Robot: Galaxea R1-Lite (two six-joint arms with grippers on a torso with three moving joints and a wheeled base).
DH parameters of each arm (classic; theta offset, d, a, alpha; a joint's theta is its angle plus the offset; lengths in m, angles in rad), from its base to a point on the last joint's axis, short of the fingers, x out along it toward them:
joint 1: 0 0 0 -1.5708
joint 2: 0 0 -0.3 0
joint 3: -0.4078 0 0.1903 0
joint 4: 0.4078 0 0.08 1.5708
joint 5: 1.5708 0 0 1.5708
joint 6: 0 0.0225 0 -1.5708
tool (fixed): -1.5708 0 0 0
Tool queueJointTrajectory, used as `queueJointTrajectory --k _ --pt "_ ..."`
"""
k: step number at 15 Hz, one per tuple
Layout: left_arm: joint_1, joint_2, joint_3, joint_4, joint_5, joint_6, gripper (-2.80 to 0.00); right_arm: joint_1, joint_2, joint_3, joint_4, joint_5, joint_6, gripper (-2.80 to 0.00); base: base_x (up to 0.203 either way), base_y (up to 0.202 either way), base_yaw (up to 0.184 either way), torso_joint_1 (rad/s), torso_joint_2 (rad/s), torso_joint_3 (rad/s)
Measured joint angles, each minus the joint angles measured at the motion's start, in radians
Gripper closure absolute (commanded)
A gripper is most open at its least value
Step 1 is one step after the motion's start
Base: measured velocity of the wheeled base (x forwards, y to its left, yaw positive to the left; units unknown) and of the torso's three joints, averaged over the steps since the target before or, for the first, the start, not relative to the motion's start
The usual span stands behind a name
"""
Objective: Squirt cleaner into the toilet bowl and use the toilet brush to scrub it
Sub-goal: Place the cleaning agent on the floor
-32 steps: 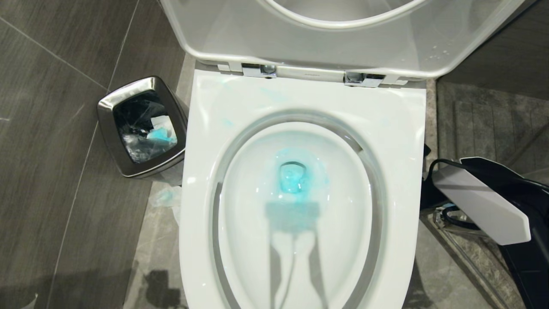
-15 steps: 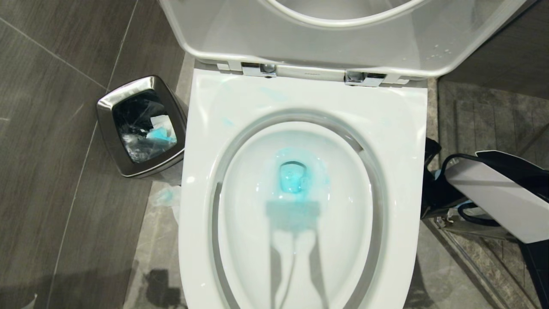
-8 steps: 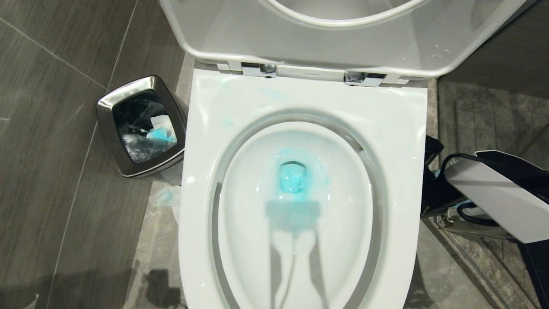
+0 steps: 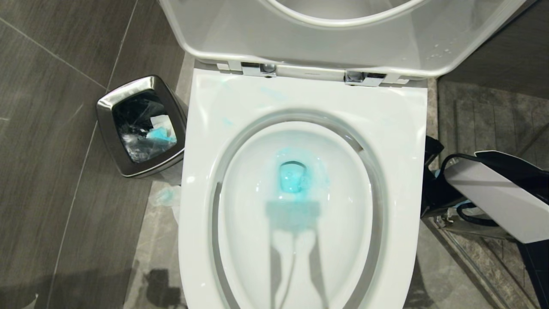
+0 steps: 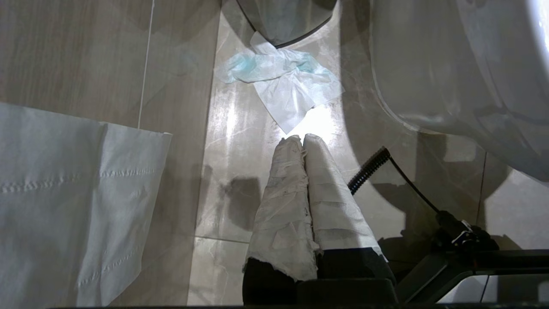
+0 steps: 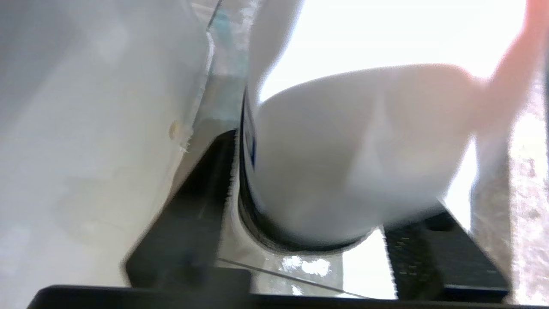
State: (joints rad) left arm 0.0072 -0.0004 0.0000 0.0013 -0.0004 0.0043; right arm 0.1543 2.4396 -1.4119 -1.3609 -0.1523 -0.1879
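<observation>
Beside the toilet bowl [image 4: 300, 103], right arm [image 4: 493, 201] angled low

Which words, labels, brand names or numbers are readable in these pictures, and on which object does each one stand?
No text can be read in any of the views.
Hinge plate at the back of the toilet bowl: a small dark mark, perhaps a brand, too small to read.
White container in the right wrist view: dark blue print on its edge, too blurred to read.
Steel bin: no lettering visible.
</observation>
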Motion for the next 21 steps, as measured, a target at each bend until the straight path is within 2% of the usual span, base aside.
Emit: queueJointTrajectory --k 8,21 --pt "0.000 0.000 0.000 0.000 0.000 0.000 0.00 -0.004 -0.021 0.027 -0.003 -0.001 -0.006 -2.80 0.000 0.000 0.000 0.000 0.00 0.000" --pt "0.000 0.000 0.000 0.000 0.000 0.000 0.00 0.024 -0.389 0.517 -0.009 0.025 0.050 -2.80 0.000 0.000 0.000 0.000 0.00 0.000"
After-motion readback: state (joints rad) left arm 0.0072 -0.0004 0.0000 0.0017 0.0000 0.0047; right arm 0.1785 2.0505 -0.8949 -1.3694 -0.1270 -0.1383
